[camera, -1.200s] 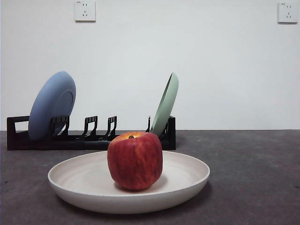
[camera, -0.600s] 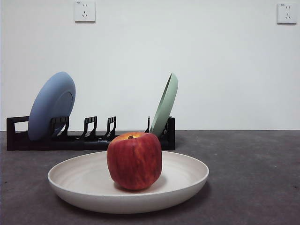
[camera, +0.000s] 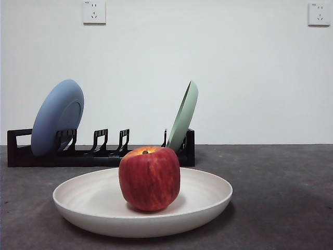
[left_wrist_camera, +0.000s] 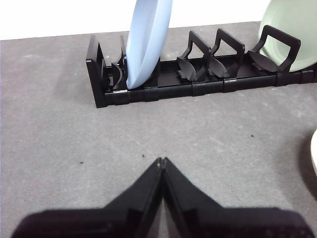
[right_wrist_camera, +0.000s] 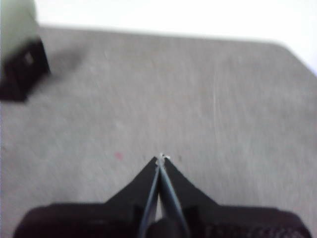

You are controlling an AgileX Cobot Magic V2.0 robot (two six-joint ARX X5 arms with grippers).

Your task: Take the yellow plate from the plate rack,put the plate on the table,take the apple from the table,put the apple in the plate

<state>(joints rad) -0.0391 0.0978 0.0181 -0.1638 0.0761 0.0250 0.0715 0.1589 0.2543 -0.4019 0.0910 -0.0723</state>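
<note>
The cream yellow plate (camera: 93, 200) lies flat on the dark grey table (camera: 281, 198) near the front. The red apple (camera: 149, 178) stands upright in the plate's middle. Behind them stretches the black plate rack (camera: 99, 153), also seen in the left wrist view (left_wrist_camera: 198, 82). A sliver of the yellow plate's rim (left_wrist_camera: 314, 151) shows in that view. My left gripper (left_wrist_camera: 161, 161) is shut and empty above bare table in front of the rack. My right gripper (right_wrist_camera: 160, 158) is shut and empty over bare table, away from the plate. Neither arm shows in the front view.
A blue plate (camera: 56, 117) leans in the rack's left end (left_wrist_camera: 147, 42). A pale green plate (camera: 183, 115) leans at its right end (left_wrist_camera: 292, 29). The rack's end (right_wrist_camera: 22, 72) shows blurred in the right wrist view. Two wall sockets (camera: 94, 11) sit high on the white wall.
</note>
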